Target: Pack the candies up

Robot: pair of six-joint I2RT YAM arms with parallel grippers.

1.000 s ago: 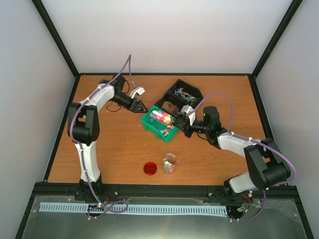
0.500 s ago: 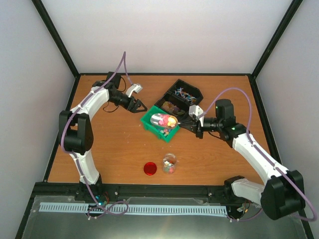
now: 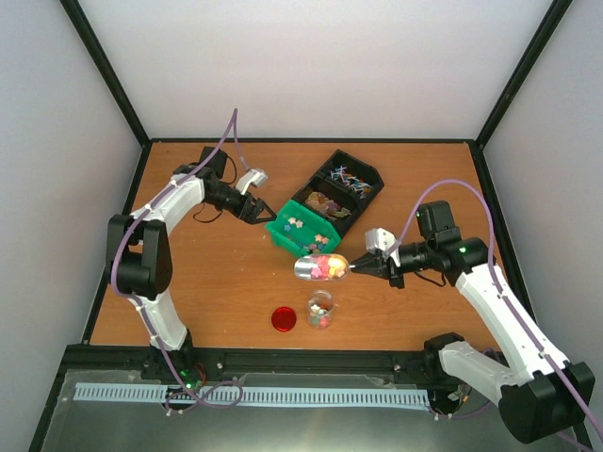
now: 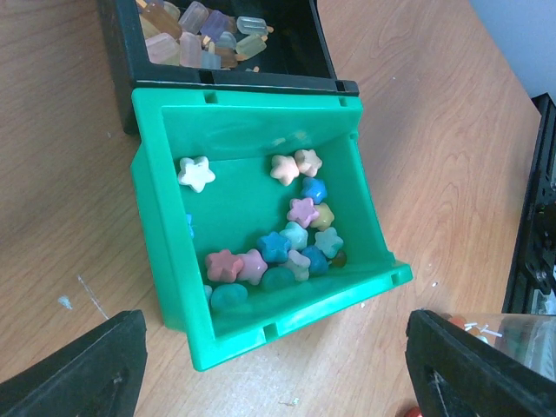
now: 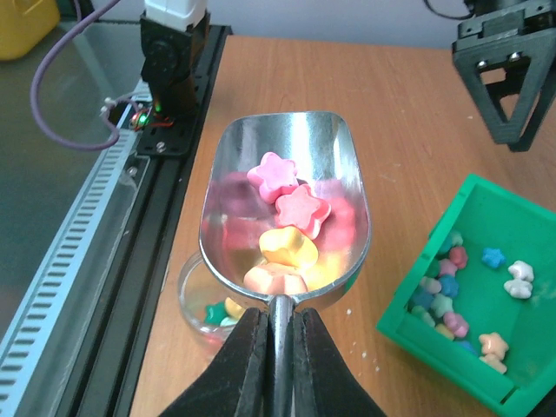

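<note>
**One scoopful lifted, most of the packing ahead**

The candies are small matte stars in pastel pink, yellow, blue and white, chalky-looking with rounded arms. A handful of pink, yellow and orange ones lies in the bowl of a scoop, a polished metal trough with a rounded lip that mirrors their colours. The right gripper has its fingers clenched on the scoop's thin handle. It holds the scoop roughly level above the table, between the green bin and the jar. In the right wrist view the jar shows just under the scoop's handle end. The jar is a small, clear, open-mouthed glass vessel with only a few stars on its bottom. Its red lid, a flat glossy disc, lies just beside it on the wood-grain top.

The task therefore looks early. A little is packed and one load is ready to tip, but nothing from it is in the jar yet, and capping is left. A good cluster of stars lies in the green bin, which is smooth moulded plastic with a sloped, low front. It is set against a black tray whose compartments hold pale translucent blocks.

The left gripper hangs just beside the bin's left end, its jaws spread wide and grasping nothing
</note>
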